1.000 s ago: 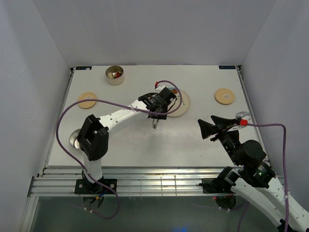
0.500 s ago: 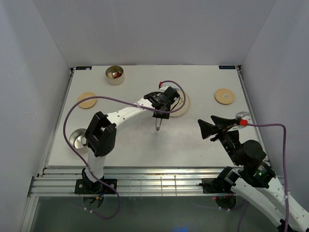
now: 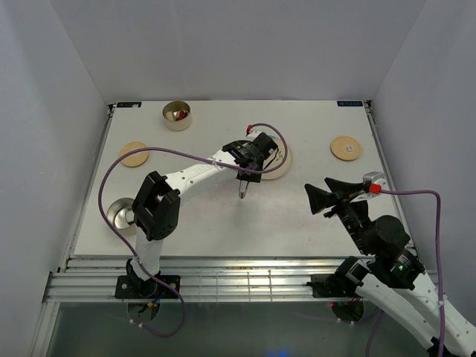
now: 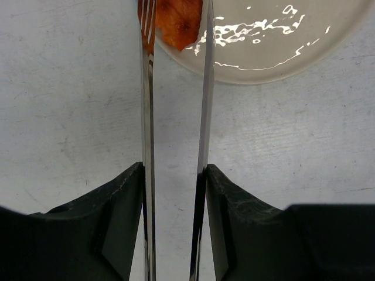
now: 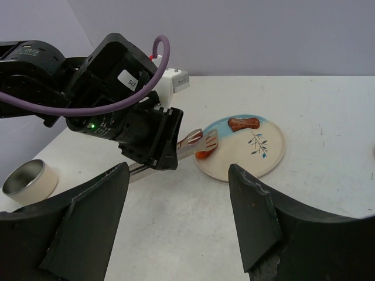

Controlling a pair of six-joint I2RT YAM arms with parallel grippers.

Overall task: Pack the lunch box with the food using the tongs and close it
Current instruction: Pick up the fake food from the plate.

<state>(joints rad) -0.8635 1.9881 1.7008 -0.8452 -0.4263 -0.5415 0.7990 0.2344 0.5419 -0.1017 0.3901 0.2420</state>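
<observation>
Left fingers (image 4: 120,211) clenched on the tongs (image 4: 203,105), one finger against the outer face of each arm. Arms close to parallel, with a narrow gap between them.

Orange-red food piece (image 4: 179,20) between the open tong tips, not yet gripped, at the rim of the plate (image 4: 275,47). Position on the plate, seen from the right wrist: 8 o'clock. Contact between piece and plate: cannot tell. Brown food piece (image 5: 243,123) lying at 12 o'clock on the plate in that same view.

Layout on the tabletop (image 3: 297,216), overhead view:
- Plate: just off centre toward 2 o'clock, partly covered by the left arm.
- Tin 1 (image 3: 177,115): 11 o'clock, upright, uncovered, red and dark pieces inside.
- Tin 2 (image 3: 117,213): 8 o'clock, upright, uncovered, partly hidden behind the left arm.
- Lid 1 (image 3: 134,154): 10 o'clock, flat, between the two tins and touching neither.
- Lid 2 (image 3: 346,147): 2 o'clock, flat, well apart from both tins.

Right fingers (image 3: 316,197) released and spread wide, grasping nothing. Position: 4 o'clock, above the tabletop, pointed toward the plate and well apart from it.
</observation>
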